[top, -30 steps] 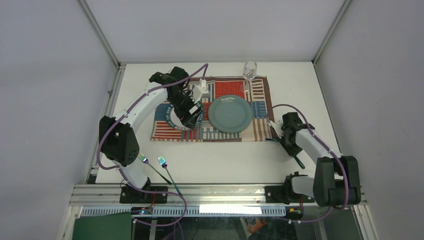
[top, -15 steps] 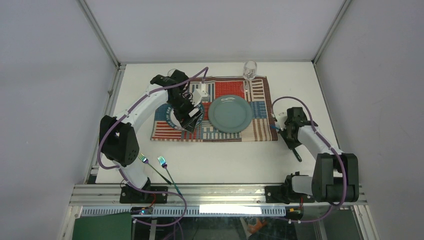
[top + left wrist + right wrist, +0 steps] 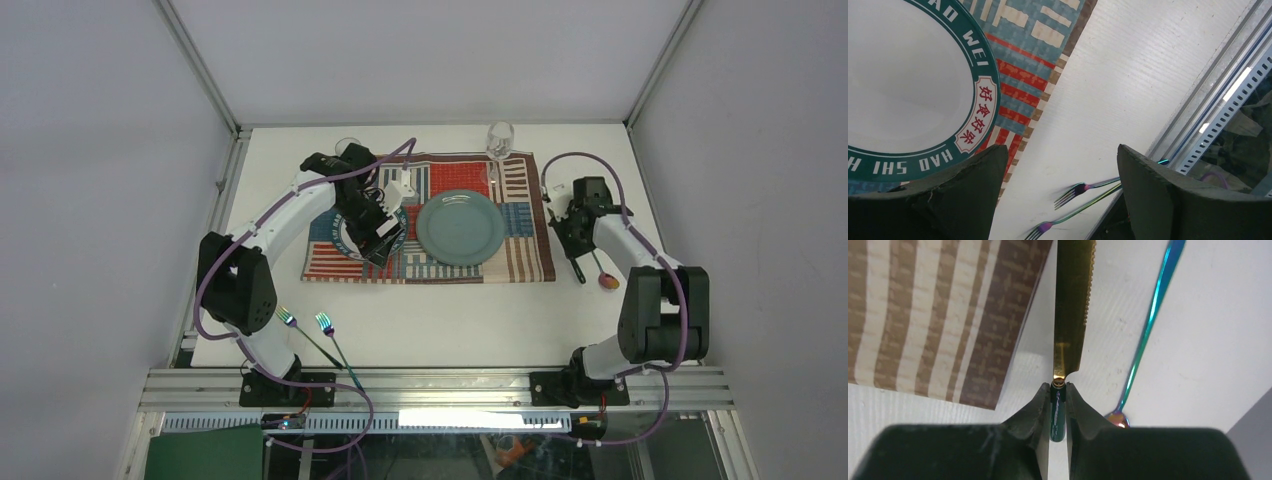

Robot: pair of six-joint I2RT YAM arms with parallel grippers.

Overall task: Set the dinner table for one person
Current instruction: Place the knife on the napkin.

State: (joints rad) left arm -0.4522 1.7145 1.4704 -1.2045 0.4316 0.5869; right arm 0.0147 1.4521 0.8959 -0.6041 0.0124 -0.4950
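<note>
Overhead & wrist views. Right hand (image 3: 1058, 391), pinching the dark handle of a gold serrated knife (image 3: 1074, 300), has swung from the placemat's (image 3: 943, 315) near right corner up along its right edge. Blade now runs just off the mat, beside an iridescent spoon (image 3: 1149, 320). Left hand (image 3: 1060, 162), spread wide & empty, has barely moved over the green-rimmed plate (image 3: 908, 85). Dinner table surface (image 3: 450, 310) lies under everything. Two forks (image 3: 1080, 190) wait near its front edge. Judgement: knife placement right of teal plate (image 3: 460, 227) looks nearly done; forks remain.
</note>
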